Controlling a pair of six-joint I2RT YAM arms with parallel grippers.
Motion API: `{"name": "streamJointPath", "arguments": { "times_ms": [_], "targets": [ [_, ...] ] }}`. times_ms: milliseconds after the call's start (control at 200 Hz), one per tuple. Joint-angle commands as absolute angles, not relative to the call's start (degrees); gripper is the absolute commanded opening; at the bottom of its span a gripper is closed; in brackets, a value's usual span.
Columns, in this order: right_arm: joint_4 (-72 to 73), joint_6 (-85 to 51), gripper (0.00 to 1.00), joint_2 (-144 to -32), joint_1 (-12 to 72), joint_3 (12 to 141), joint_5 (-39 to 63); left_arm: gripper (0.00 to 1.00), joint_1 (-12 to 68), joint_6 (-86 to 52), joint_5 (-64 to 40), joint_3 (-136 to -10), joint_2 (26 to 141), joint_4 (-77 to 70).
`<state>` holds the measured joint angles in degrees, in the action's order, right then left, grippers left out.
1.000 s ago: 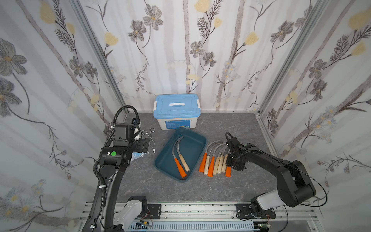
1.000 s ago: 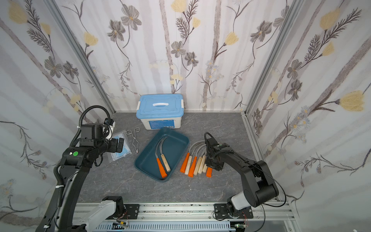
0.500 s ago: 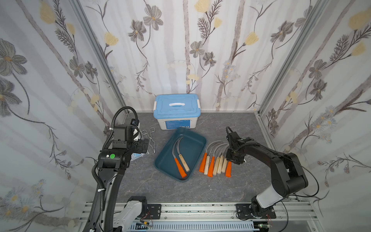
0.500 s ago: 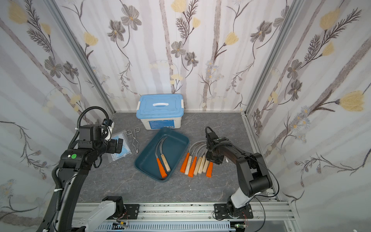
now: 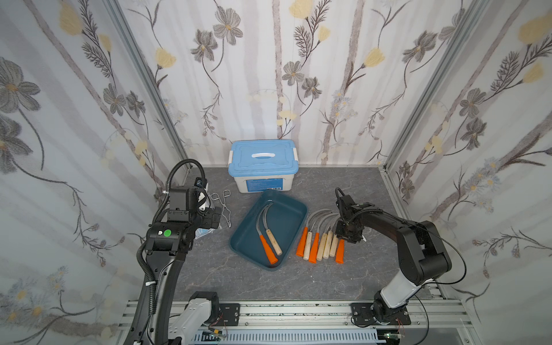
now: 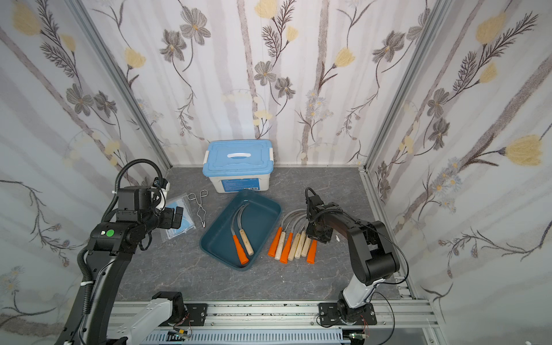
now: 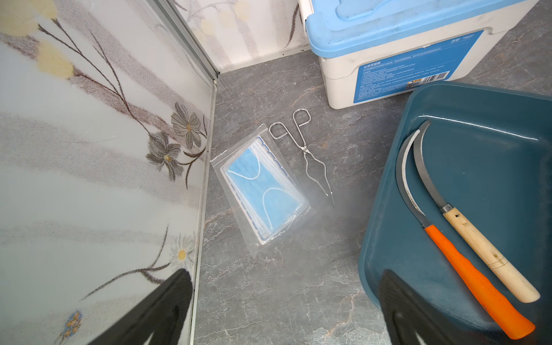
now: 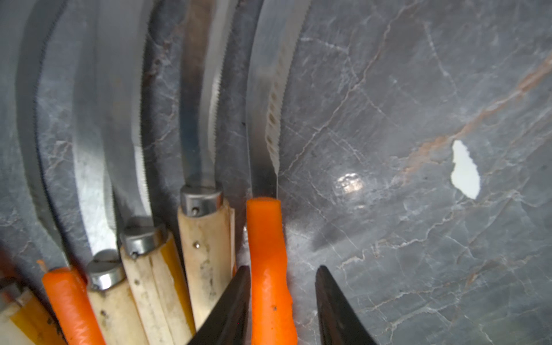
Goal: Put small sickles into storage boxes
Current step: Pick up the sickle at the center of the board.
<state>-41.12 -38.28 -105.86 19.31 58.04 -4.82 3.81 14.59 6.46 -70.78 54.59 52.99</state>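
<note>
right gripper straddles the handle of the end sickle, jaws narrowly apart — best to close squarely before lifting.

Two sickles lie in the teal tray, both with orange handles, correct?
Not quite: the teal tray holds one orange-handled sickle and one wooden-handled sickle, as the left wrist view shows.

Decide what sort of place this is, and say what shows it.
Probably a staged robot test booth, not a workshop: wallpapered panels in metal framing, two arms mounted on a front rail, sickles lined beside a tray.
</note>
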Motion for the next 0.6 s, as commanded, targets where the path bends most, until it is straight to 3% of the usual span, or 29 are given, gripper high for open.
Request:
{"name": "streamJointPath", "arguments": {
  "times_ms": [0,595],
  "targets": [
    [-39.37,-37.45,0.39,-107.42,19.12,58.38,-6.33,1.00,3.83,14.43,6.86,-70.93,54.60,52.30],
    [-35.93,-37.53,0.29,-107.95,19.10,53.58,-4.99,1.00,3.78,14.50,7.21,-70.37,53.49,52.65]
  ]
}}
